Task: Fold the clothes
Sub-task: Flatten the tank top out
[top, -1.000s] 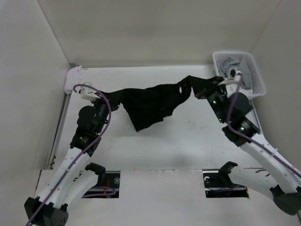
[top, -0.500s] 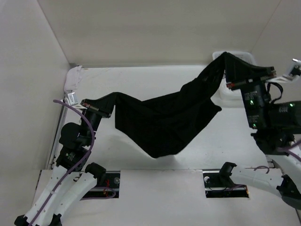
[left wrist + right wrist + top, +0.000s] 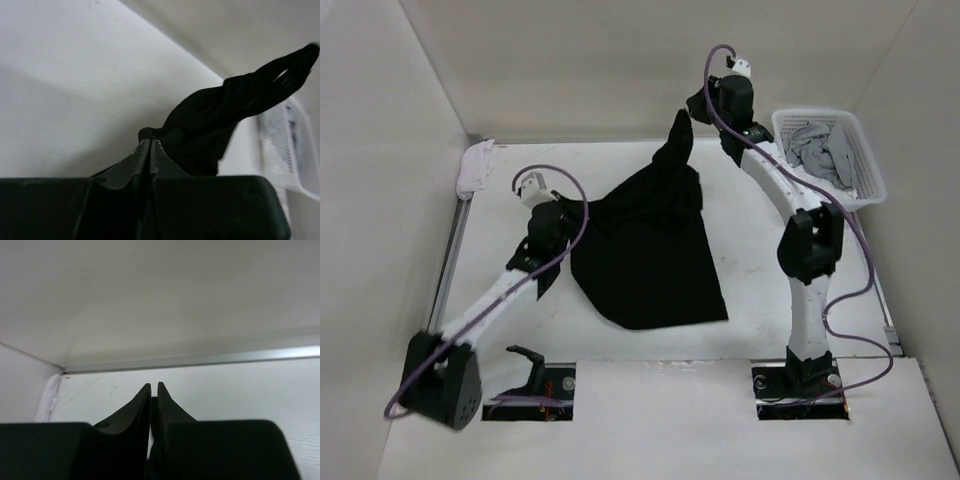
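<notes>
A black T-shirt sprawls across the middle of the counter point(image 3: 760, 290), one corner standing up toward upper centre. The left gripper point(image 3: 151, 144), jaws clamped on the garment's left corner, sits at centre left. The right gripper point(image 3: 154, 387) hangs beside the raised tip, its jaws a thin slit and its grip unclear. Bare counter lies to the right and below, and a laundry basket point(image 3: 865, 160) fills the upper-right corner.

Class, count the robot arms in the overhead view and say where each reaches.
2. The left arm reaches from the near-left edge to the left side of the black garment. The right arm reaches from the near-right edge to its lifted far corner. None appear hidden.
</notes>
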`<control>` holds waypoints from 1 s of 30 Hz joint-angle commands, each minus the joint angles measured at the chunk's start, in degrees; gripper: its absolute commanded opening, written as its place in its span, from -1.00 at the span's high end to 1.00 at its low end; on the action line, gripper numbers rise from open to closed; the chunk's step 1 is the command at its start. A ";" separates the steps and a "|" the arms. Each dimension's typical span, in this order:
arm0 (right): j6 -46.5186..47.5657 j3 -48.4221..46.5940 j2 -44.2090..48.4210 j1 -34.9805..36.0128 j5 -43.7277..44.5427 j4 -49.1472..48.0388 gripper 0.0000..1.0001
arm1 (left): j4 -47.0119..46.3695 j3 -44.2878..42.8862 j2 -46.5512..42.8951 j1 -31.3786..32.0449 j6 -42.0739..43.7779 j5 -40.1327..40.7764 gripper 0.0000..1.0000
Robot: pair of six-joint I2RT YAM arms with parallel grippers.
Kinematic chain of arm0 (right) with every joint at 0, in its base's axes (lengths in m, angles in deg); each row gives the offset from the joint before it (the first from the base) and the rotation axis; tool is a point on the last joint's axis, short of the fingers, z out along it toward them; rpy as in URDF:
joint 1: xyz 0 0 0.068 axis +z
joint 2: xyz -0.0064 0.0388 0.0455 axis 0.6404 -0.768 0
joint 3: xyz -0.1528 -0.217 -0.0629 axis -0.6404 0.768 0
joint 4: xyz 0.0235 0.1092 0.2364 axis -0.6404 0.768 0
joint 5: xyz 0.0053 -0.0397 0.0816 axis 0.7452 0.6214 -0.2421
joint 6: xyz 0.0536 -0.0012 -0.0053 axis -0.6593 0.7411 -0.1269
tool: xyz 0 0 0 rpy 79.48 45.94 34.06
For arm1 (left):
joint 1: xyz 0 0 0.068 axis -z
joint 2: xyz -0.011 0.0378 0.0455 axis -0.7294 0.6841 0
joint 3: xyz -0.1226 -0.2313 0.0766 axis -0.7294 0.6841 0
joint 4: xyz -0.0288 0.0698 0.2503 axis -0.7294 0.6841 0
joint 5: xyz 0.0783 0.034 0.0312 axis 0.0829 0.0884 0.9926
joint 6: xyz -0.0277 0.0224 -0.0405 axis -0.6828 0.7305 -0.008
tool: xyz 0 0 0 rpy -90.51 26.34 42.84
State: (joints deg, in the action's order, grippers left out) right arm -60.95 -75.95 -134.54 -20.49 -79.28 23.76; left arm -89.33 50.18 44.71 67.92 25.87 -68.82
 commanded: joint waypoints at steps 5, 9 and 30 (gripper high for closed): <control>-4.32 7.18 9.70 -1.71 1.19 -3.40 0.09 | -10.85 -26.10 27.52 -4.08 2.53 -0.24 0.53; -5.19 33.73 22.72 3.28 2.33 -10.70 0.32 | -10.32 -19.56 24.30 -3.81 2.54 0.19 0.18; -12.40 90.04 54.48 19.29 9.38 -4.74 -0.07 | 0.23 14.39 12.59 -4.87 -4.05 0.63 0.22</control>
State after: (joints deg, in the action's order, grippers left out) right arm -71.55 13.05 -79.98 -1.85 -68.38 18.71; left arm -88.21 65.32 54.15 63.72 23.36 -66.26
